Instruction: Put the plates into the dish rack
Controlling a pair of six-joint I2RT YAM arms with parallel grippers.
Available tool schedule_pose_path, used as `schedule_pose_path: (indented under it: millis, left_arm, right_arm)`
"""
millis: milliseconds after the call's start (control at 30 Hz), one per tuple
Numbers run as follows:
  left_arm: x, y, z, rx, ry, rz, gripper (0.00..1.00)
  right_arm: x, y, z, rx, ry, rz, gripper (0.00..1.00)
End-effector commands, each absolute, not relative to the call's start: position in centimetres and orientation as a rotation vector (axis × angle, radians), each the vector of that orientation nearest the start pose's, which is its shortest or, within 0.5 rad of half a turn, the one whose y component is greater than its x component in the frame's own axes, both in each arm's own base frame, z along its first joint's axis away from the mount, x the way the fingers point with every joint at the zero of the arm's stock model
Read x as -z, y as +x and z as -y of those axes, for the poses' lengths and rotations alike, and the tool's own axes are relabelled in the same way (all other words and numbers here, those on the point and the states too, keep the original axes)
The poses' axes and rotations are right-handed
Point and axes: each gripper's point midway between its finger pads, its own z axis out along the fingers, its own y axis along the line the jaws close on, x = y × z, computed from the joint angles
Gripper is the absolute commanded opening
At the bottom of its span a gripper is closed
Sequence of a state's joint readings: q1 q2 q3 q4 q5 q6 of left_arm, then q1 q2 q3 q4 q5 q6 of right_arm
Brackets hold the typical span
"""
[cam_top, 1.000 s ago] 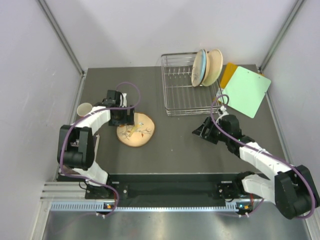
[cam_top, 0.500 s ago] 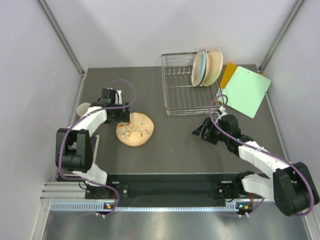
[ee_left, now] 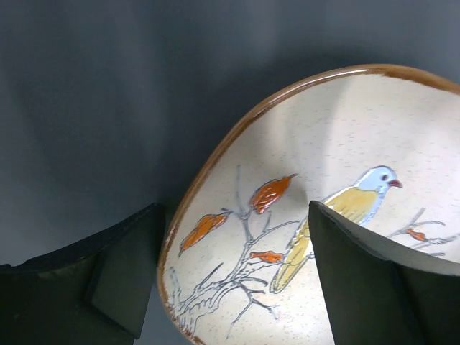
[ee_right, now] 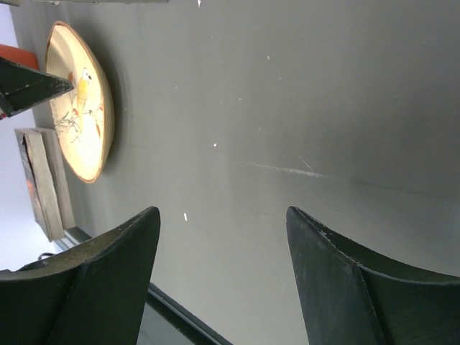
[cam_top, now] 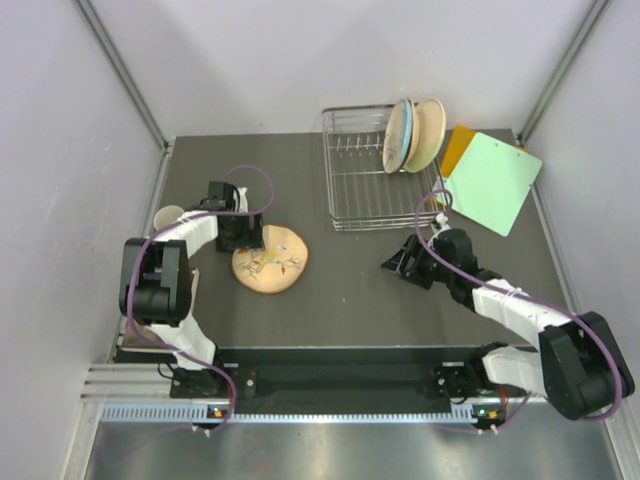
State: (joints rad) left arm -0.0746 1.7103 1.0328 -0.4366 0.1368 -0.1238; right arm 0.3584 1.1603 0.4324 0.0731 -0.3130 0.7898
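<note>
Overhead, a small cup (cam_top: 168, 216) is standing at the left edge of the dark grey table (cam_top: 350, 290), just beside the left arm. The left gripper (cam_top: 240, 235) (ee_left: 233, 237) is holding its fingers (ee_left: 122, 280) spread and straddling the far-left rim of a tan plate (cam_top: 272, 260) (ee_left: 323, 165) (ee_right: 80, 100). One finger is sitting outside the rim, the other over the painted bird; contact cannot be told. The plate is lying flat, face up. Right of centre, the dish rack (cam_top: 365, 185) is standing at the far side, with three more plates (cam_top: 415, 135) resting on edge in its far-right corner, faces turned sideways. The right gripper (cam_top: 405, 260) (ee_right: 223, 215) is hovering spread over bare table, near the rack's near-right corner and well apart from the tan plate. A green board (cam_top: 492, 182) is overlapping an orange board (cam_top: 458, 145) at far right. Pale walls are enclosing the table.
</note>
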Motion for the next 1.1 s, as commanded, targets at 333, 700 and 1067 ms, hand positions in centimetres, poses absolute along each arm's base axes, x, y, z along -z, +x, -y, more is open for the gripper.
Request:
schedule_pose_path:
  millis: [333,700,1067]
  left_arm:
    - [-2.7,28.3,16.8,0.746,0.260,-2.723,0.76]
    - [-2.9,25.9,22.6,0.899,0.306,-2.738,0.78]
    - [-3.3,22.3,26.4,1.000,0.437,-2.747,0.78]
  right_arm:
    - [-7.5,27.8,-14.5,-0.893,0.480,-2.276,0.73]
    - [-5.5,24.4,-19.0,-1.048,0.490,-2.401,0.76]
    - [-4.2,24.8,-23.9,-1.207,0.551,-2.453,0.73]
